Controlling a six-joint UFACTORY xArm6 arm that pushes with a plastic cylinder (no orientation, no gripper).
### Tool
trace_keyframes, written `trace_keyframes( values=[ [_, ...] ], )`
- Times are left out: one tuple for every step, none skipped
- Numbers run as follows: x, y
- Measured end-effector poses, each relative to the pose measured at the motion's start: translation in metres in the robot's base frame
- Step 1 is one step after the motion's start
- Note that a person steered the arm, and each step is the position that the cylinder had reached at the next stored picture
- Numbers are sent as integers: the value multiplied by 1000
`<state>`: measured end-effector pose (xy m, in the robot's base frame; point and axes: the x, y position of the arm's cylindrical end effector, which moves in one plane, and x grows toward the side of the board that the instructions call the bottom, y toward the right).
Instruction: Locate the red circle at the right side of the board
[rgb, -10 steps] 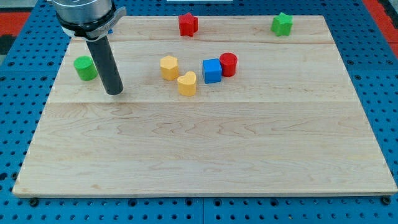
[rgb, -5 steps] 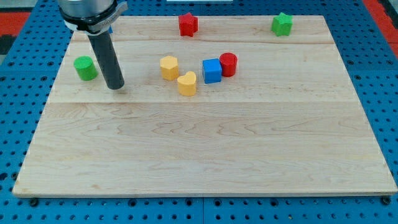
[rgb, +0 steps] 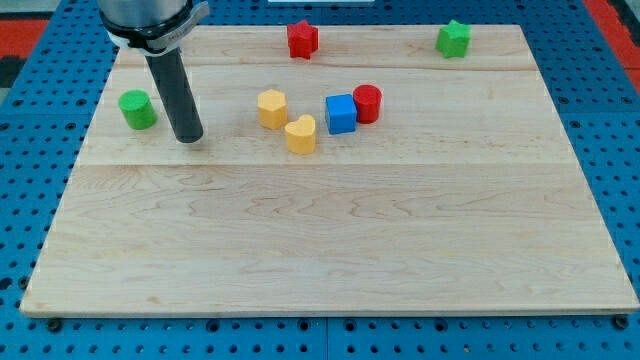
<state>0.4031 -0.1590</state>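
Note:
The red circle (rgb: 367, 103) stands upright a little right of the board's middle, in the upper half, touching the right side of a blue cube (rgb: 341, 114). My tip (rgb: 187, 139) rests on the board far to the view's left of it, just right of a green circle (rgb: 137, 109) and left of two yellow blocks. The rod rises from the tip to the arm's housing at the view's top left.
A yellow block (rgb: 272, 108) and a yellow heart (rgb: 300, 134) sit between my tip and the blue cube. A red star (rgb: 302, 39) and a green star (rgb: 453, 38) lie near the board's top edge. The wooden board (rgb: 330, 240) lies on a blue pegboard.
My tip has shifted slightly to the view's right and up. No block has moved.

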Motion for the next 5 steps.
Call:
trace_keyframes(
  values=[
    [12, 48],
    [-27, 98],
    [-44, 94],
    [-77, 151],
    [-72, 222]
  ],
)
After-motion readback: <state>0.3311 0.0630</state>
